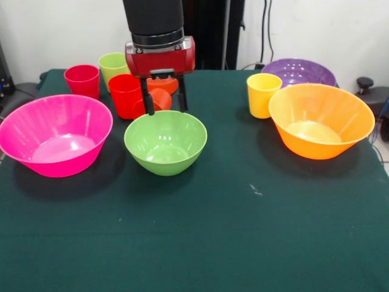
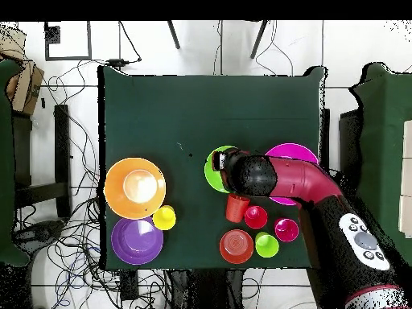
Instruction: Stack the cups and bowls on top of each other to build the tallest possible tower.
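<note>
My gripper hangs above the green bowl, open, with its fingers in front of the tilted orange cup. The red cup, crimson cup and lime green cup stand to its left. The small orange-red bowl sits just behind it. The pink bowl is at the left. The orange-yellow bowl, yellow cup and purple bowl are at the right. Nothing is stacked. In the overhead view my arm covers part of the green bowl and part of the pink bowl.
The dark green table stretches wide in front of the bowls. Cables and chair legs lie on the floor around the table in the overhead view.
</note>
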`<act>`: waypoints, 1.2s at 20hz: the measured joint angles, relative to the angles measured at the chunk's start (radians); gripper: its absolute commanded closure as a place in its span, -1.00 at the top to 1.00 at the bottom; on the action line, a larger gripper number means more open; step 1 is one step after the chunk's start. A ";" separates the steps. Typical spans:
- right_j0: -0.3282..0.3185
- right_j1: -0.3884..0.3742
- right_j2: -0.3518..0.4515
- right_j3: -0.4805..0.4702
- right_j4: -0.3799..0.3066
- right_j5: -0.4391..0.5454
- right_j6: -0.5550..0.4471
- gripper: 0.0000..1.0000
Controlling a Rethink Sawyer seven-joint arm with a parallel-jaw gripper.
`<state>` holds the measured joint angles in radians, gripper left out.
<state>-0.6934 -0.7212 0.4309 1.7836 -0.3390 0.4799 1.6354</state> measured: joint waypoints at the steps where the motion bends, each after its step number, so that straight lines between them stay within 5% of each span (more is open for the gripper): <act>1: 0.000 0.001 0.000 0.000 -0.004 0.000 0.000 1.00; 24: -0.041 0.016 0.000 -0.003 -0.043 0.000 0.000 1.00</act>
<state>-0.7340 -0.7057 0.4312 1.7804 -0.3817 0.4801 1.6354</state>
